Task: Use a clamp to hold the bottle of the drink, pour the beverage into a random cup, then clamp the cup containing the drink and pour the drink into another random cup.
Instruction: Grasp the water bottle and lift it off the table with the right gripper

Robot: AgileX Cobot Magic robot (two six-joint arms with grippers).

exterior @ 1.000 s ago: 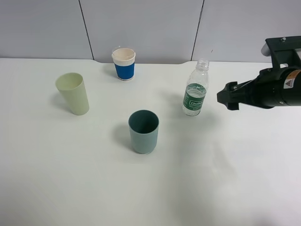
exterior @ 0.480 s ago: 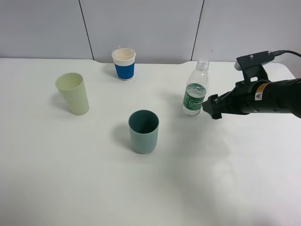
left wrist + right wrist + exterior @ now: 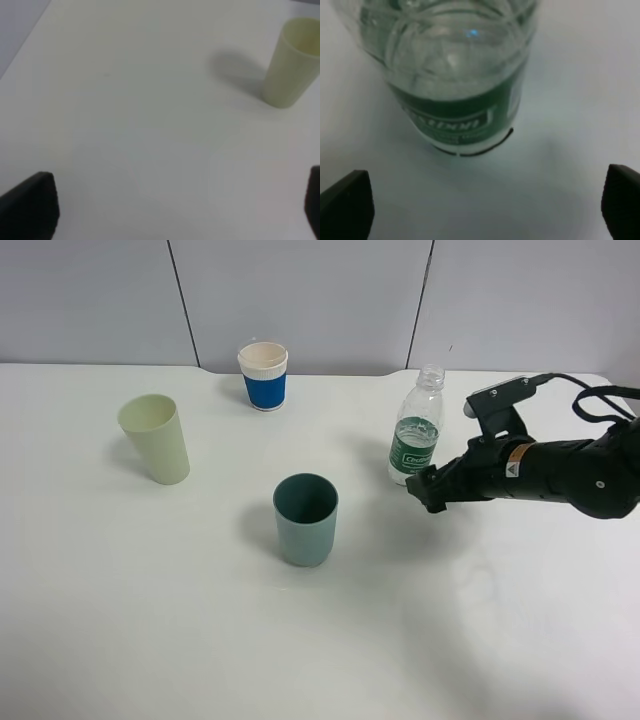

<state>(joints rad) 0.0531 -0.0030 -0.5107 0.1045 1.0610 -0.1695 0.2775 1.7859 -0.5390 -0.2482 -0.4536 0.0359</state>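
Note:
A clear bottle with a green label (image 3: 415, 440) stands uncapped at the right of the white table, with a little liquid in it. My right gripper (image 3: 428, 490) is open, low at the bottle's base on its right-front side. In the right wrist view the bottle (image 3: 455, 75) fills the frame just ahead of the spread gripper (image 3: 482, 200), not between the fingers. A teal cup (image 3: 306, 518) stands in the middle, a pale green cup (image 3: 157, 438) at the left, and a white paper cup with a blue sleeve (image 3: 263, 375) at the back. My left gripper (image 3: 172, 205) is open and empty.
The left wrist view shows the pale green cup (image 3: 292, 62) some way ahead of the left fingers on the bare table (image 3: 125, 100). A grey panelled wall (image 3: 300, 300) runs behind the table. The left arm is out of the high view.
My right arm has moved left and down across the table, from well right of the bottle to right beside its base. The bottle and cups have not moved.

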